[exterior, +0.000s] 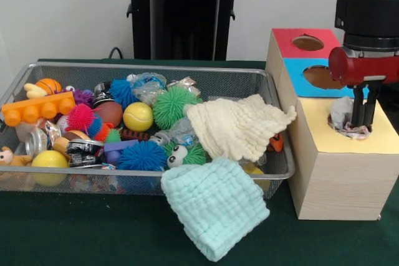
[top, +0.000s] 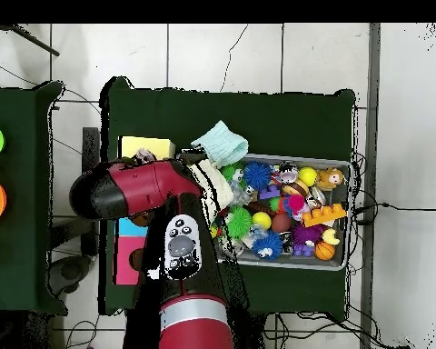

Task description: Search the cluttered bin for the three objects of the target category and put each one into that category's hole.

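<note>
The gripper (exterior: 361, 123) is clamping a crumpled plastic wrapper over the yellow box (exterior: 349, 154), beside the bin (exterior: 187, 71).

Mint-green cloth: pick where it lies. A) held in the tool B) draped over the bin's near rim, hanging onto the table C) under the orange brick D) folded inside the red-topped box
B: in the front view the mint-green cloth hangs over the near rim of the bin onto the dark green table.
</note>
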Available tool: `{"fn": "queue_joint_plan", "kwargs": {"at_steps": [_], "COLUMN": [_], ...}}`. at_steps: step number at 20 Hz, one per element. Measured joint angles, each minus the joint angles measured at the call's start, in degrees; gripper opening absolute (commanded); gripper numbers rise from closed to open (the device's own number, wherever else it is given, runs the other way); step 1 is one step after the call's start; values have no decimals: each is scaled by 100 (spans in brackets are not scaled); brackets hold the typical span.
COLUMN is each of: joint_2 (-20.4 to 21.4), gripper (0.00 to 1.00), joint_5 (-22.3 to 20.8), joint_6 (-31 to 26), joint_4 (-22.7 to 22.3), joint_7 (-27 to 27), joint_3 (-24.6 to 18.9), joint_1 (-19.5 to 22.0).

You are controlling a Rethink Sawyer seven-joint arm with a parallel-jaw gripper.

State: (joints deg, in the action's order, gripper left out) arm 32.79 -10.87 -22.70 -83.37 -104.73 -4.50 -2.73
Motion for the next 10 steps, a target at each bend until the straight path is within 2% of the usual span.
{"fn": "queue_joint_plan", "kwargs": {"at_steps": [10], "joint_2": [-199], "gripper": [0], "joint_5": [-1], "joint_6": [345], "joint_4": [-31], "joint_7": [0], "joint_3": [-2], "joint_1": [129]}}
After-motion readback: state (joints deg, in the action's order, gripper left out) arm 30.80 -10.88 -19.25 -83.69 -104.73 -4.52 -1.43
